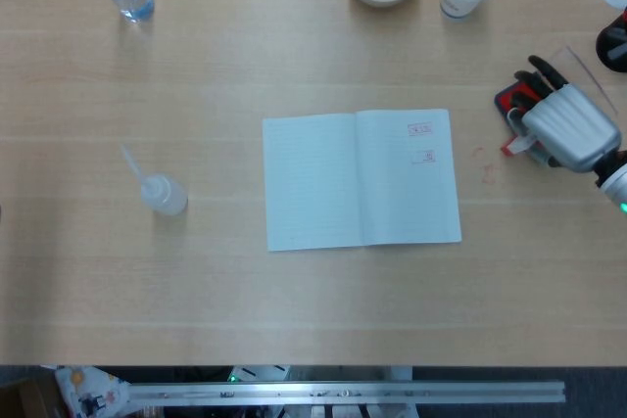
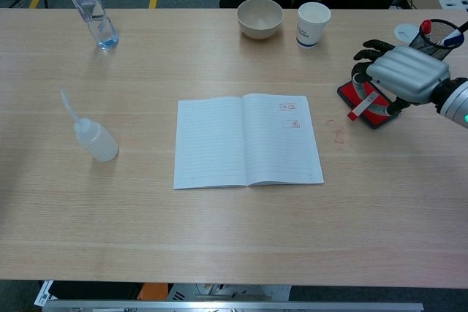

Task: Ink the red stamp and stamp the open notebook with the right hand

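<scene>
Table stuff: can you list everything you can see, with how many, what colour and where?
notebook: one, white pages, open at the middle of the table, two red stamp marks on its right page
squeeze bottle: one, clear, left of the notebook
water bottle: one, clear, far left corner
bowl: one, cream, far edge
paper cup: one, white, right of the bowl
pen holder: one, black mesh, far right
ink pad: one, red, right of the notebook
red stamp: one, red and white, held over the ink pad
right hand: one, silver with black fingers, holding the stamp
</scene>
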You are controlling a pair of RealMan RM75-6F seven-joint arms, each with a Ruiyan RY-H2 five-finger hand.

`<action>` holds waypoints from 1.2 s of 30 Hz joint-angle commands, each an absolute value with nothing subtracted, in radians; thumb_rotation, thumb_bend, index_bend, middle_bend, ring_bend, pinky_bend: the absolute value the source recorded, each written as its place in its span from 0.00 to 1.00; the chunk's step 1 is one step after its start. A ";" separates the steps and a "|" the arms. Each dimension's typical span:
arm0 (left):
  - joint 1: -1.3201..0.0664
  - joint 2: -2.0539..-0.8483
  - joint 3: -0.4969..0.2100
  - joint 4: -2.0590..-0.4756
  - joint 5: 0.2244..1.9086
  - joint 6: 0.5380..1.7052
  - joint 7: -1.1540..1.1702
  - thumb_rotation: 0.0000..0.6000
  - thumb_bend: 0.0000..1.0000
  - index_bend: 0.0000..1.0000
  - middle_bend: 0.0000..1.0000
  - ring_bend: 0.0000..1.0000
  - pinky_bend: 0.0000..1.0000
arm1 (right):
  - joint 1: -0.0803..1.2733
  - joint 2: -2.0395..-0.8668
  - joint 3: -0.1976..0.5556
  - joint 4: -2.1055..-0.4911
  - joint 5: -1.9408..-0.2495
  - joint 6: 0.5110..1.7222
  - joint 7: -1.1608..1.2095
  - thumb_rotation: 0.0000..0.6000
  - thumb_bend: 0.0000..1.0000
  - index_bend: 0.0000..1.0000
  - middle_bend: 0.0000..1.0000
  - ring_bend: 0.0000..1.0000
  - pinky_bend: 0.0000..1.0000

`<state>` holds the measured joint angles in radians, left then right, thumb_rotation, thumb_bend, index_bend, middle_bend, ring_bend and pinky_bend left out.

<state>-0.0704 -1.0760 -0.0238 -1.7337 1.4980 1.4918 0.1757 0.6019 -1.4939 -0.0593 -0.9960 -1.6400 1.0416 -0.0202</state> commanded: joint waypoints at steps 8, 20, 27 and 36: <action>-0.072 -1.072 -0.019 -1.735 1.500 1.484 0.176 1.00 0.34 0.18 0.16 0.10 0.09 | 0.608 -1.487 -0.036 -0.964 -1.583 0.982 -0.040 1.00 0.33 0.63 0.37 0.14 0.03; -0.072 -1.066 -0.015 -1.734 1.494 1.475 0.171 1.00 0.34 0.18 0.15 0.10 0.09 | 0.608 -1.538 -0.032 -0.875 -1.557 0.945 -0.031 1.00 0.33 0.63 0.37 0.14 0.03; -0.076 -1.064 -0.013 -1.739 1.494 1.465 0.178 1.00 0.34 0.18 0.15 0.10 0.09 | 0.610 -1.560 -0.033 -0.848 -1.557 0.939 -0.023 1.00 0.33 0.63 0.37 0.14 0.03; -0.076 -1.064 -0.011 -1.740 1.489 1.461 0.182 1.00 0.34 0.18 0.15 0.10 0.09 | 0.615 -1.587 -0.029 -0.807 -1.551 0.928 -0.014 1.00 0.33 0.64 0.37 0.14 0.03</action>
<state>-0.0763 -1.0642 -0.0112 -1.7402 1.4894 1.4607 0.1824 0.6147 -1.5847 -0.0289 -0.8095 -1.5515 0.9296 -0.0148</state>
